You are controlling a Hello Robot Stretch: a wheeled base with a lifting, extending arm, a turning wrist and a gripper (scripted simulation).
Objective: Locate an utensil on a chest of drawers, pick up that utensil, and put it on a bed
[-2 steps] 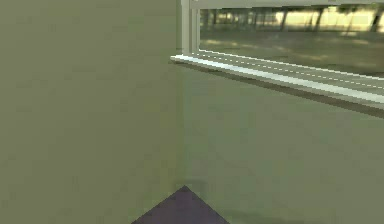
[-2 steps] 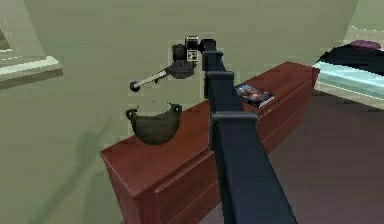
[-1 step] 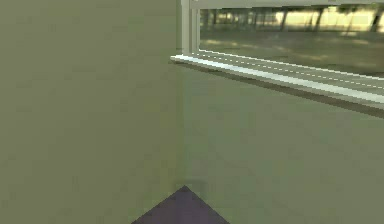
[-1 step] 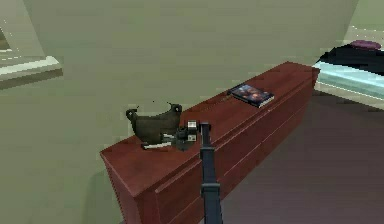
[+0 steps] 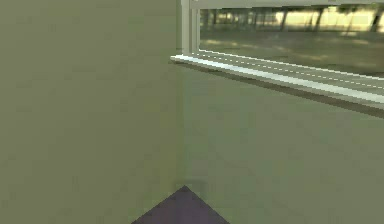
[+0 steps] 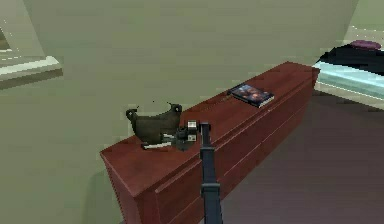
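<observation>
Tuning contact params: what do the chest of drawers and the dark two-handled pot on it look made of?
Chest of drawers: likely wood, reddish-brown, smooth semi-gloss; lighter sheen along the top. Pot: probably dark metal or glazed ceramic; near-black with a pale rim highlight, can't say which.

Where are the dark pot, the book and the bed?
Dark pot [image 6: 152, 124], arm side view, its rounded belly.
Book [image 6: 252, 96], arm side view, middle of its cover.
Bed [image 6: 348, 74], arm side view, its pale mattress top.

Forward view faces a near window corner [image 5: 182, 130]; arm side view shares the sill [image 6: 28, 68], overlooking the chest of drawers [image 6: 245, 125].
</observation>
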